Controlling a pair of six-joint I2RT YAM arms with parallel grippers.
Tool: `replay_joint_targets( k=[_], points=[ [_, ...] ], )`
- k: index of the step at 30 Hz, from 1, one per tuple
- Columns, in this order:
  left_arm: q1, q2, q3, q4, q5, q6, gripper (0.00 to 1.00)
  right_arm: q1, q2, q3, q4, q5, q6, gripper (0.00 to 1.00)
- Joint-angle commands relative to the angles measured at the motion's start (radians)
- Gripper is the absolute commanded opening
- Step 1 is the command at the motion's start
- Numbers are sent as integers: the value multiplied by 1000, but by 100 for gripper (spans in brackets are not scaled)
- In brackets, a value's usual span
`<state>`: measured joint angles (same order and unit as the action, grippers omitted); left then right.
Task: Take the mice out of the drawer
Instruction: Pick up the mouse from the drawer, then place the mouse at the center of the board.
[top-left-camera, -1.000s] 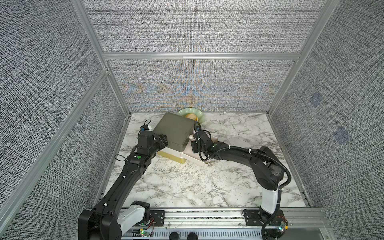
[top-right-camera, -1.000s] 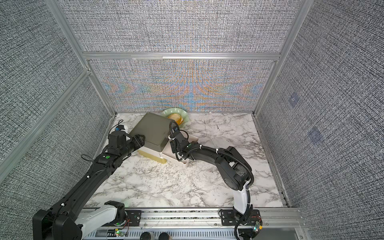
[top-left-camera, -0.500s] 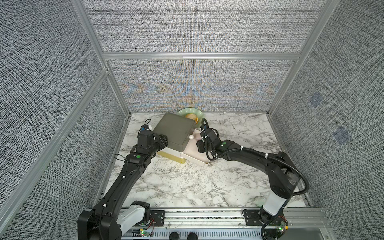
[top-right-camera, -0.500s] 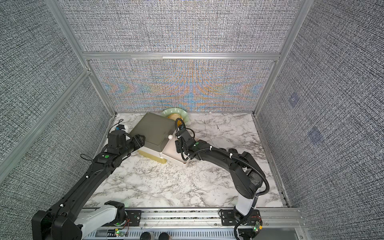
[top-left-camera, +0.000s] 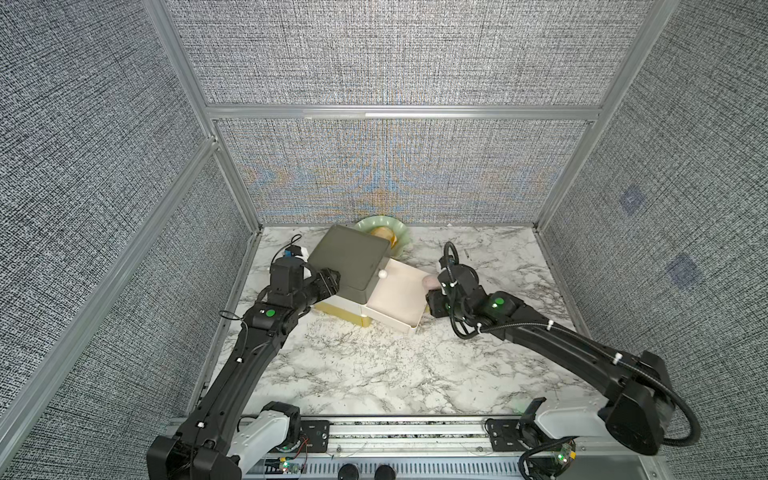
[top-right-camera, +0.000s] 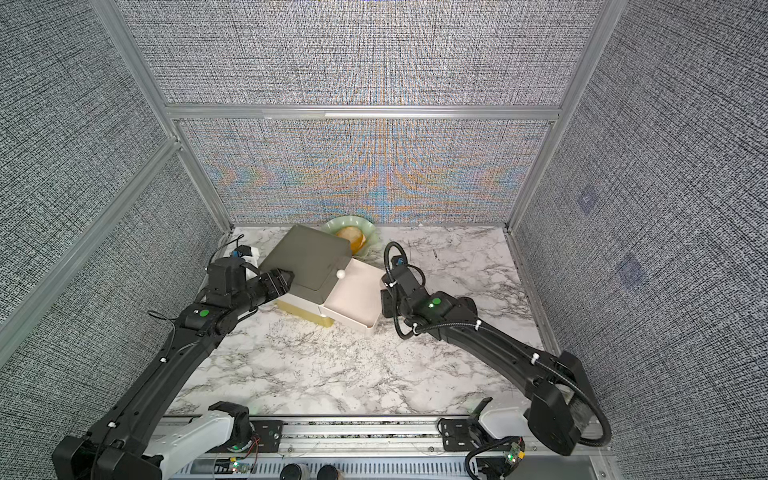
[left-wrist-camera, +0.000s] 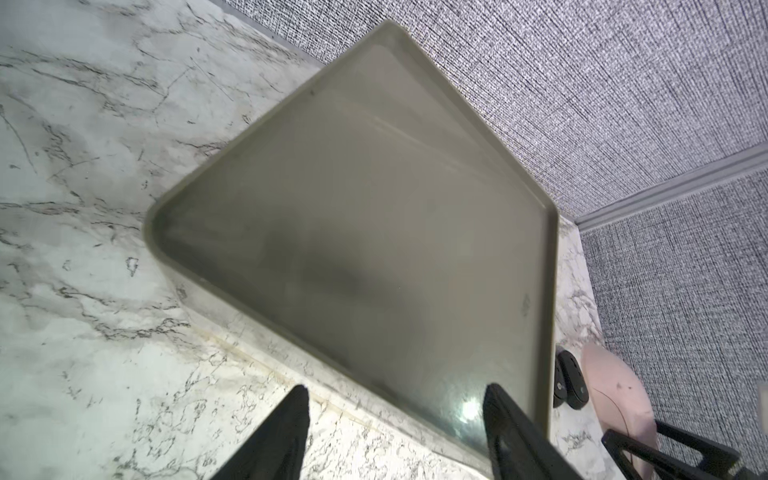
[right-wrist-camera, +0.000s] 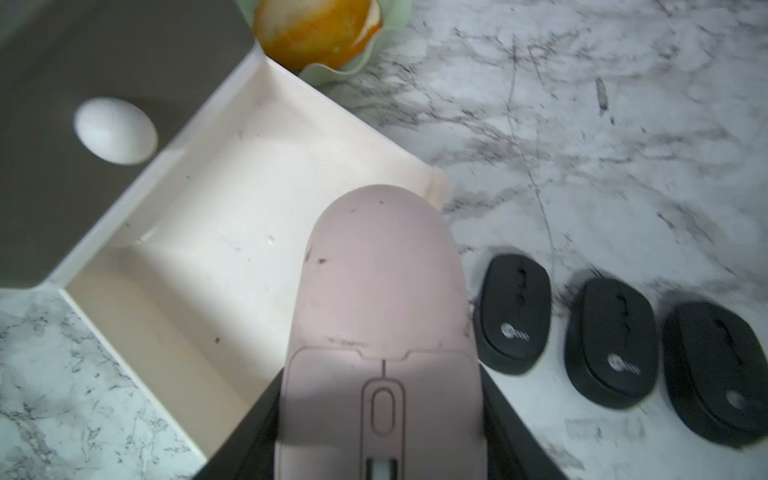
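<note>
At the drawer rim (right-wrist-camera: 432, 183) | right claw (right-wrist-camera: 382, 374) — grasping pink mouse (right-wrist-camera: 374, 270) | mouse lengthwise between its jaws

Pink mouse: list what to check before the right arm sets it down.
1. Grip: right gripper closed on the pink mouse - ok.
2. Clearance from the drawer rim: cannot tell; the mouse overlaps it in the right wrist view.
3. Drawer floor: no mice visible - ok.
4. Landing spot: bare table beside three black mice - ok.
5. Left gripper bracing the cabinet: jaws apart, contact cannot tell.
</note>
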<state>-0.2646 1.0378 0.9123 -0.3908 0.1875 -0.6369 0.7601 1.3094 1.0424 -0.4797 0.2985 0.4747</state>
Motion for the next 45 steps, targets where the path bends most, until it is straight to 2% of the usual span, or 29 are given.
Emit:
replay_joint_targets(
  k=[1, 9, 13, 19, 27, 31, 37, 42, 45],
  points=[
    [-14, -16, 5, -46, 57, 26, 68, 1, -68, -67, -116, 52, 111, 43],
    [-74, -28, -2, -49, 56, 17, 68, 17, -171, -354, -38, 39, 265, 43],
    [-85, -20, -11, -18, 58, 8, 68, 22, -147, -443, 59, 42, 304, 43],
    [-90, -7, -14, 3, 53, 9, 68, 26, -62, -485, 157, 52, 324, 43],
    [-89, 0, -16, 9, 39, 12, 68, 26, 19, -479, 148, 45, 331, 45],
    [-90, -4, -9, 8, 31, 23, 69, 26, -2, -487, 142, 43, 327, 61],
    [-89, 2, 23, -6, 21, 51, 72, 24, -8, -446, 90, 50, 314, 76],
    [-87, 10, 109, -58, -41, 124, 75, 14, -92, -362, 10, 59, 278, 77],
    [-72, 30, 186, -95, -95, 187, 80, -35, -126, -335, 11, -27, 259, 76]
  ],
)
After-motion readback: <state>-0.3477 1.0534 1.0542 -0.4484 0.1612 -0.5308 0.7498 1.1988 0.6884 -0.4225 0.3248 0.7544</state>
